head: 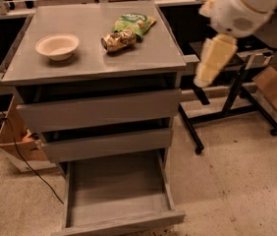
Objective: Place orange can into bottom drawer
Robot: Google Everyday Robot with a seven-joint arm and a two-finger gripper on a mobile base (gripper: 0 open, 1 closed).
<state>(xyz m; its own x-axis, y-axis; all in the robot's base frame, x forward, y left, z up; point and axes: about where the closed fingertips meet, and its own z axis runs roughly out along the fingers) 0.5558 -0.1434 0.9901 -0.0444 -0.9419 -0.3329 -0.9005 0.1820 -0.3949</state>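
The orange can (118, 40) lies on its side on the grey cabinet top (94, 58), touching the lower edge of a green snack bag (134, 23). The bottom drawer (119, 193) is pulled open and nothing lies in it. My gripper (208, 68) hangs in the air at the right of the cabinet, off its right edge and well right of the can, with nothing seen in it.
A cream bowl (57, 46) sits on the cabinet top left of the can. Two upper drawers (99, 114) are shut. A black stand on wheels (236, 97) is to the right. A cardboard box (18, 141) and a cable lie at the left.
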